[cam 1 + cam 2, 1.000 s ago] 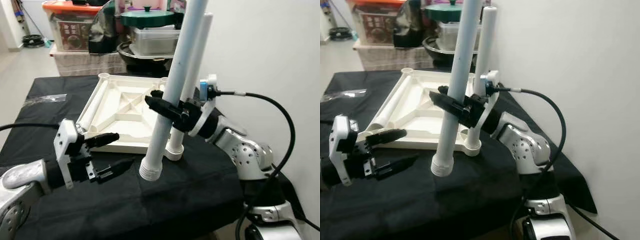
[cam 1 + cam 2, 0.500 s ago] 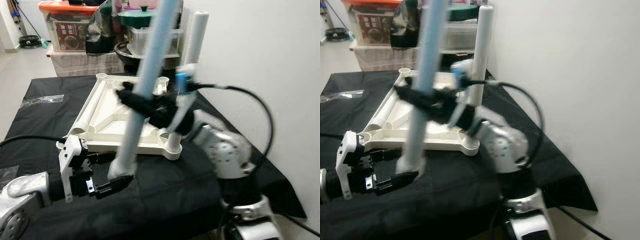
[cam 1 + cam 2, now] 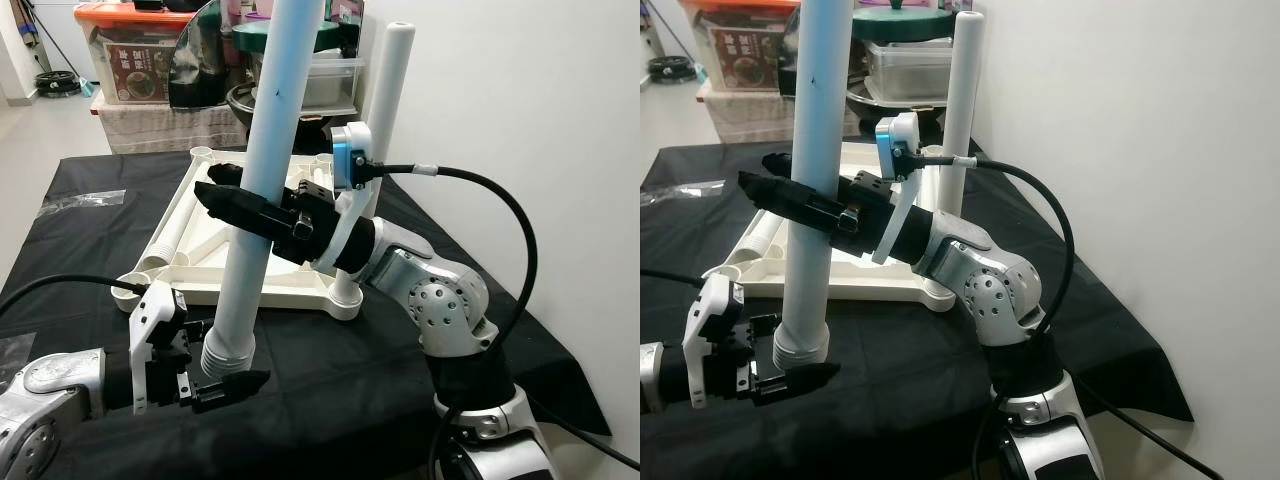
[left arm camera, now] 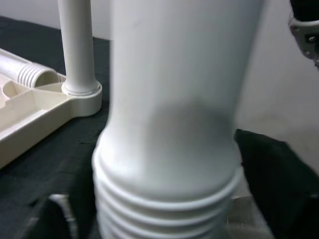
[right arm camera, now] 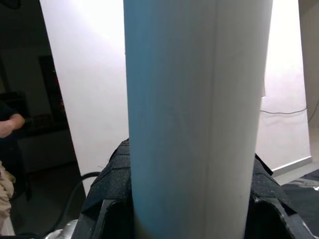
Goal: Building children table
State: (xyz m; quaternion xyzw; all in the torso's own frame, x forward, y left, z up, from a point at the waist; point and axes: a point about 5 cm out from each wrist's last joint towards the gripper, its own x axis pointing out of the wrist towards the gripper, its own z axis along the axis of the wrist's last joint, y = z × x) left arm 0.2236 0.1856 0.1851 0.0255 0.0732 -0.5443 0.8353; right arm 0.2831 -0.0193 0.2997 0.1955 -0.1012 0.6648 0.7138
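right gripper (image 3: pixel 235 205) fingers pinch an upright leg (image 3: pixel 262 190); left gripper (image 3: pixel 222 370) fingers spread around its ribbed end, above the desk (image 3: pixel 330 390).

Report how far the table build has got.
Done: one white leg stands upright in a corner socket of the upturned white tabletop. In hand: the right tool is shut on a second leg, holding it nearly upright above the black cloth, while the left tool brackets its ribbed lower end. Left: seat this leg in a socket; a third leg lies on the tabletop, unfitted.
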